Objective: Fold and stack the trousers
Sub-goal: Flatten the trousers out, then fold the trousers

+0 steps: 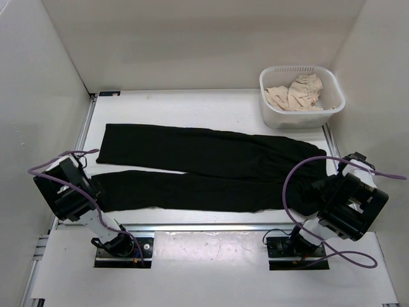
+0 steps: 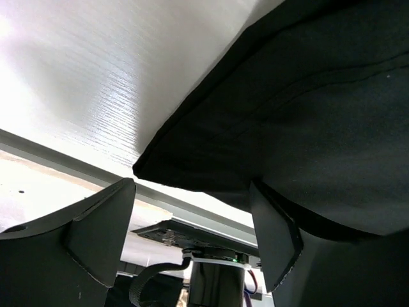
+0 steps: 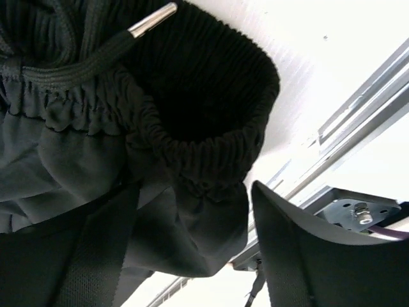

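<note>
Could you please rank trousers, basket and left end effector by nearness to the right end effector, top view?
1. Trousers: waistband at the right end effector.
2. Basket: far right corner.
3. Left end effector: opposite side, by the hems.

Overhead; both wrists close on trousers (image 1: 223, 153)

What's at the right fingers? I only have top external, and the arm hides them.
Observer: The ribbed waistband of the trousers hangs between the right fingers, which are spread apart.
Operator: Drawstring in the way?
Observer: No. The drawstring, which has a metal tip, lies on the waistband away from the fingers.
Operator: Left side?
Observer: The left fingers are open too, and a leg cuff lies across the gap between them.
</note>
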